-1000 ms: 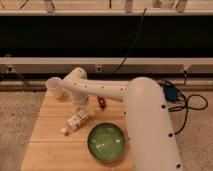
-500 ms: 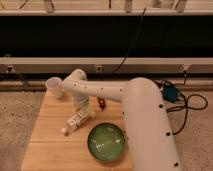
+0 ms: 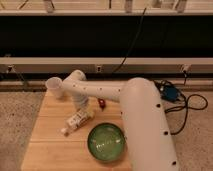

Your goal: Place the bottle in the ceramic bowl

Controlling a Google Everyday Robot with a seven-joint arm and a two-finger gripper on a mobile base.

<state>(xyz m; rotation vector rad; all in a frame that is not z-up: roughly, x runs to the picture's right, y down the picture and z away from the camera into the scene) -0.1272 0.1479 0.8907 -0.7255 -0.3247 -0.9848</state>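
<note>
- At the centre left of the frame, just above the bottle, the gripper [image 3: 83,110] was seen at the lower end of the white arm [image 3: 95,90], pointed down at the table top.
- Whether the gripper was open or closed could not be told; its tip was merged with the upper end of the bottle, and no grip could be confirmed.
- The bottle [image 3: 77,122] was found lying on its side on the wooden table [image 3: 47,147], set diagonally, with one end at the lower left and the other up against the gripper.
- The ceramic bowl [image 3: 106,143] was placed to the lower right of the bottle, near it but apart, upright and with nothing seen inside.
- A small red object [image 3: 102,103] was seen on the table just right of the gripper, partly hidden under the arm.
- A white paper cup [image 3: 54,86] was stood at the upper left corner of the table, beside the arm's elbow.
- A blue object [image 3: 170,93] with black cables [image 3: 192,107] was seen on the speckled floor at the right of the frame.
</note>
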